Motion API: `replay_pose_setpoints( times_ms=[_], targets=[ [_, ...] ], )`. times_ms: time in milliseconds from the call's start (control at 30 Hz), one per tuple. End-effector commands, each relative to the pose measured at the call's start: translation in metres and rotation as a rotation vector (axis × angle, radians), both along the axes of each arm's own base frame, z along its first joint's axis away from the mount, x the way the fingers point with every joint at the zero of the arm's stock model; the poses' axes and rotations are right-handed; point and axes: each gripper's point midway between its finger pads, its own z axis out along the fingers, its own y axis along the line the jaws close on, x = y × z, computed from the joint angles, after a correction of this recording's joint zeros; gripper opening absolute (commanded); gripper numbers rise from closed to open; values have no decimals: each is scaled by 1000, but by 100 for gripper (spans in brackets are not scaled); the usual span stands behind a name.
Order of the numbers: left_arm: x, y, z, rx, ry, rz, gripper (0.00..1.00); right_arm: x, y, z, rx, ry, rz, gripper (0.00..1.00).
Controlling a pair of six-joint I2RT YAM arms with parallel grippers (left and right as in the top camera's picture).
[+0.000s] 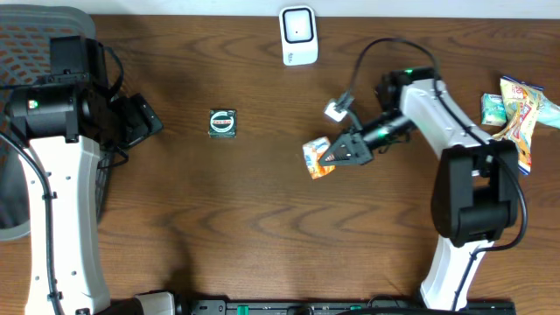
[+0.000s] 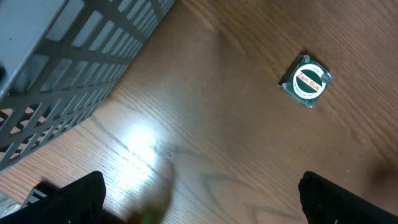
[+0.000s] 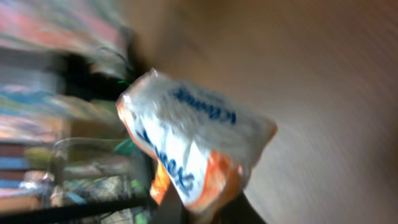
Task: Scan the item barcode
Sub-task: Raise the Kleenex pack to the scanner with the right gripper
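A white and orange packet (image 1: 317, 158) with blue lettering hangs above the middle of the wooden table, with my right gripper (image 1: 339, 155) shut on its end. In the right wrist view the packet (image 3: 193, 140) fills the centre, blurred, and the gripper (image 3: 219, 213) pinches its orange lower edge. A white scanner (image 1: 298, 36) stands at the table's far edge, well beyond the packet. My left gripper (image 1: 144, 120) hovers at the left side, open and empty; its dark fingertips (image 2: 71, 199) frame bare wood. No barcode is readable on the packet.
A small green round-labelled tin (image 1: 222, 122) lies left of centre, also seen from the left wrist as the tin (image 2: 305, 80). A grey mesh basket (image 2: 56, 68) sits at the far left. Several snack packets (image 1: 516, 114) lie at the right edge. A cable with a white plug (image 1: 336, 109) trails from the right arm.
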Motion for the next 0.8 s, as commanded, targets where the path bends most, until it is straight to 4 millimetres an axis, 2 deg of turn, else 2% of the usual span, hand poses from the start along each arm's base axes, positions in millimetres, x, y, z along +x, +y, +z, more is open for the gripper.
replay_pose_setpoints(
  times_ms=[0, 133, 233, 300, 433, 533, 667, 767],
  targets=[
    [-1, 2, -3, 3, 13, 9, 98, 15, -38, -51, -578, 126, -227, 1],
    [-1, 2, -3, 3, 13, 9, 98, 44, -63, -54, -802, -8, -323, 1],
    [-1, 2, -3, 3, 13, 9, 98, 82, -79, -40, -914, -159, -432, 1],
    [-1, 2, -3, 3, 13, 9, 98, 110, -83, -24, -944, -275, -496, 1],
    [-1, 2, -3, 2, 13, 9, 98, 168, -76, 20, -904, -519, -620, 1],
    [-1, 2, -3, 3, 13, 9, 98, 209, -63, 54, -812, -718, -656, 1],
    [-1, 2, -3, 2, 13, 9, 98, 245, -55, 85, -774, -930, -688, 1],
    [-1, 2, -3, 3, 13, 9, 98, 270, -47, 102, -760, -1047, -724, 1]
  ],
)
